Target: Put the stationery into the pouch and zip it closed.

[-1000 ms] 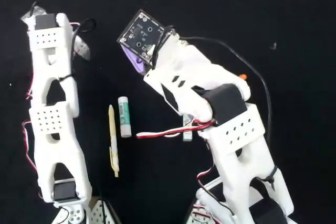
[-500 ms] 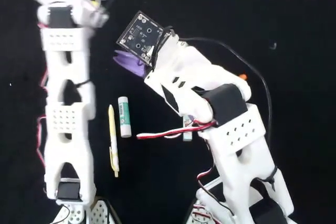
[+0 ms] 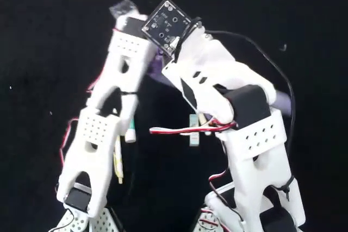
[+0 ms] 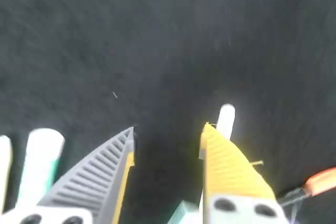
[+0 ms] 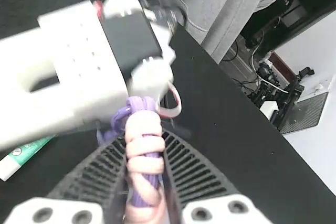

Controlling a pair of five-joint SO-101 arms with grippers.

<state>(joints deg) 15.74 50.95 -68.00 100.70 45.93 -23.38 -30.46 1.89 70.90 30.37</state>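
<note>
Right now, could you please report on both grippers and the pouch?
Left gripper open over table. Right gripper shut on purple pouch. Pen, glue stick on table. Left arm crowds the pouch.

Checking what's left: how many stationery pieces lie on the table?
5: a pen and glue stick beside the left arm, a small white-teal piece, a white pen-like stick and an orange-handled tool by the right arm. Others may be hidden under arms.

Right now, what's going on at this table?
The right tool is shut on the purple pouch. The left arm leans in beside it, its tool open and empty over the black table. The glue stick and the yellow pen lie on the table, not yet in the pouch.
</note>
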